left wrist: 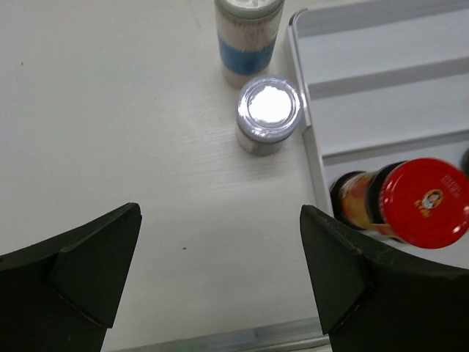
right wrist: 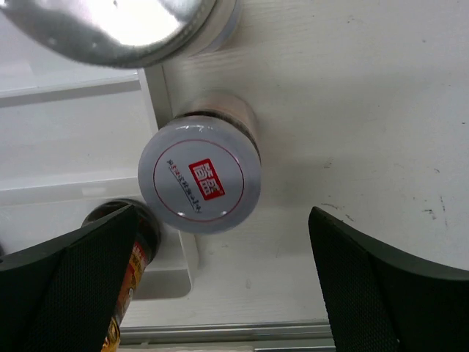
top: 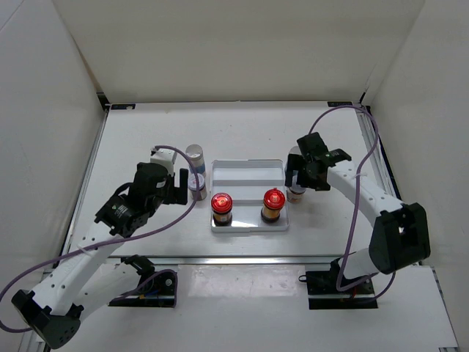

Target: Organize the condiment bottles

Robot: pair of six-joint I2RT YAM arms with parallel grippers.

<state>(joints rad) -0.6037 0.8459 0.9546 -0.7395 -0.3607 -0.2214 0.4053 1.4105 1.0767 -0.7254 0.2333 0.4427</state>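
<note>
Two red-capped amber bottles [top: 221, 207] [top: 272, 204] stand in the front row of the white stepped tray [top: 249, 174]. Just left of the tray stand a tall blue-labelled bottle [top: 195, 158] [left wrist: 249, 33] and a short shiny-lidded bottle [top: 198, 192] [left wrist: 269, 110]. My left gripper [top: 172, 187] [left wrist: 220, 271] is open over bare table in front of them, holding nothing; one red-capped bottle [left wrist: 418, 202] is beside its right finger. My right gripper [top: 304, 176] [right wrist: 220, 279] is open above a short bottle with a white printed lid [right wrist: 199, 176] [top: 295, 193] at the tray's right edge. A silver cap [right wrist: 117, 26] shows behind it.
The tray's [left wrist: 381, 81] back steps hold nothing. White walls enclose the table on three sides. A metal rail [right wrist: 220, 334] runs along the table's near edge. Each arm's cable loops over the table.
</note>
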